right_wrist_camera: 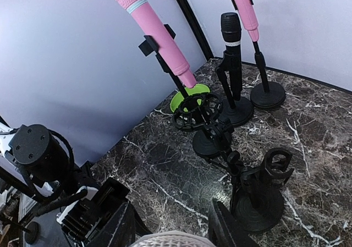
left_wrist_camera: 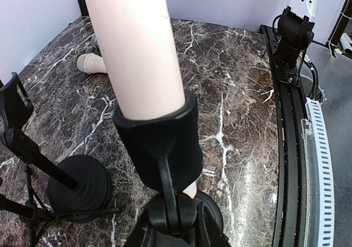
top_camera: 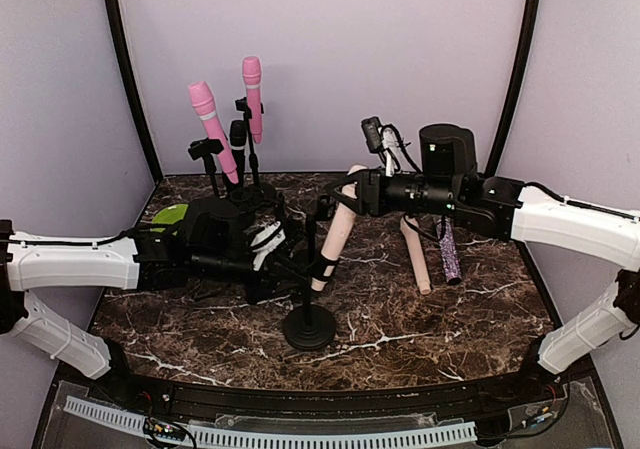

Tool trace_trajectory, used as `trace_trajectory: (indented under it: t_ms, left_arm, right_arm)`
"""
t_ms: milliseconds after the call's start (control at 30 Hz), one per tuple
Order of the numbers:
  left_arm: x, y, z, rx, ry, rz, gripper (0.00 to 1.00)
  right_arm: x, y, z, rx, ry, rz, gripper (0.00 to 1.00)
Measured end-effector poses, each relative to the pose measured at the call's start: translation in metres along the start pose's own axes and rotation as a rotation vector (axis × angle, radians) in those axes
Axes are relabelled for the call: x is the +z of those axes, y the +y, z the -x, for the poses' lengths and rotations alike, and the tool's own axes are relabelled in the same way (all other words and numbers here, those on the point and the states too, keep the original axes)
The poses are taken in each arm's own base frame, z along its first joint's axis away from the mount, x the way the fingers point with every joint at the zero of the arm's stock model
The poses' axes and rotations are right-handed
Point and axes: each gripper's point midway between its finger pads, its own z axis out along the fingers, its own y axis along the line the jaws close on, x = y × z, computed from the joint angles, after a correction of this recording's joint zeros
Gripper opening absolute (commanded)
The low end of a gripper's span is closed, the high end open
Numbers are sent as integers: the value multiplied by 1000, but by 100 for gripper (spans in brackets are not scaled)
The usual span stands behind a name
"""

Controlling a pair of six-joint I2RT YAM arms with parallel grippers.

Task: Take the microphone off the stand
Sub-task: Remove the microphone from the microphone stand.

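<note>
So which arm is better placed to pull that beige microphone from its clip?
Right. The right gripper clasps the top end of the beige microphone, so it could pull upward; the left gripper sits low, gripping the stand under the clip.

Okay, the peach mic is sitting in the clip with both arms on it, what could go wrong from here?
1. The clip wraps the peach microphone snugly. Pulled off-axis, it may bind and tip the stand, even with the left fingers bracing it.
2. The right fingers hold only the microphone's head end, so they might slip.
3. A neighbouring stand sits close by and could get knocked.
</note>
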Motion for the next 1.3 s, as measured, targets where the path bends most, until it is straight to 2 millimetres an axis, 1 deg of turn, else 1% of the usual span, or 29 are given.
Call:
trace_trajectory:
  t_ms: [67,267,533,667,833,933,1300]
  left_arm:
    - [1,-1,0,1,2,-3,0]
    - [3,-5,-1,9,5,-26,0]
    - [6,-9,0,21,12,-55,0]
    - [6,-11,0,25,13,-60,0]
    - [9,-10,2,26,15,-58,0]
    - [9,-9,2,27,16,-51,0]
    - [14,-3,5,36,13,-9,0]
  right_arm:
    - [0,2,0,-12,3,12,17]
    - [-2,18,-4,-88,30,130,15]
    - [-10,32,-5,-176,47,283,15]
    - [-12,35,-5,-192,47,308,15]
    - [-12,29,-3,-180,44,290,15]
    - [-11,21,-1,-154,42,249,15]
    - [-10,-18,5,31,36,33,15]
